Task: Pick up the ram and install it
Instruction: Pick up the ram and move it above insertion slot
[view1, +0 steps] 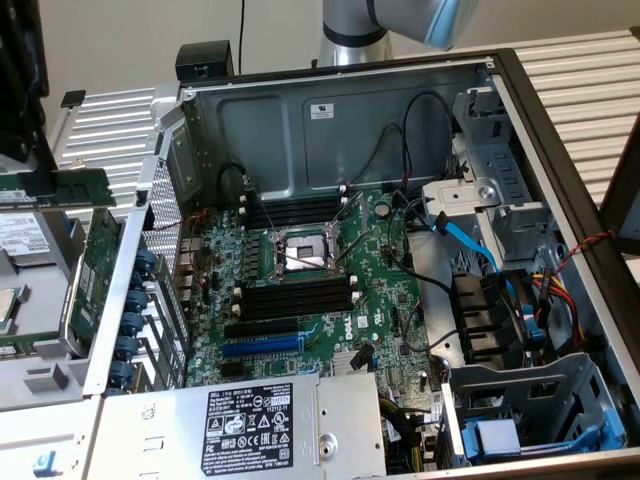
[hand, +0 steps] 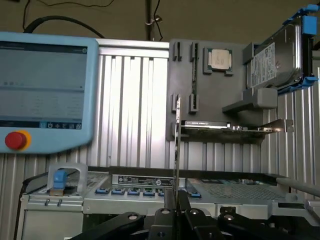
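Observation:
The ram (hand: 177, 150) shows edge-on in the wrist view as a thin strip rising from between the fingers. My gripper (hand: 176, 199) is shut on its lower end. In the exterior view the ram (view1: 65, 187) is a long green stick held level at the exterior view's left, under the dark gripper (view1: 28, 160), outside the open computer case (view1: 330, 120). On the motherboard (view1: 330, 330), black memory slots (view1: 295, 297) with white end clips lie on both sides of the processor socket (view1: 300, 255). The ram is well apart from them.
A grey parts holder (hand: 210, 100) carries a processor (hand: 220, 59) and a hard drive (hand: 277, 60). A teach pendant (hand: 45, 90) leans nearby. A green card (view1: 100, 260) stands beside the case wall. Cables (view1: 470, 250) and a fan (view1: 490, 320) crowd the case at the exterior view's right.

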